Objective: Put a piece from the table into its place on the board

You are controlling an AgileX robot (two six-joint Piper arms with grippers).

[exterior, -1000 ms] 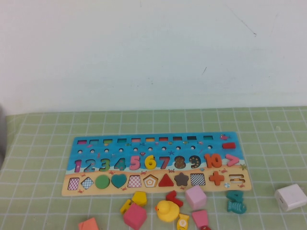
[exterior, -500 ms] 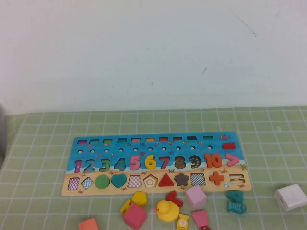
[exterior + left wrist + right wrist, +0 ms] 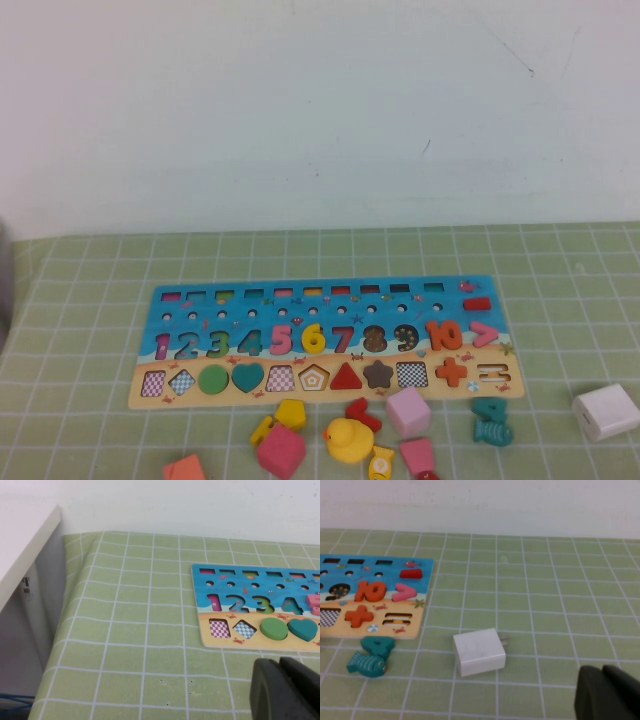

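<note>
Both of my grippers are pulled back off the board (image 3: 200,395): the left gripper (image 3: 286,690) near its "1" end, the right gripper (image 3: 610,692) beyond the white charger (image 3: 479,651), each with fingers pressed together. Yellow "6" (image 3: 313,339) already sits in its slot between 5 and 7, well apart from both; I would only verify it lies flush.
</note>
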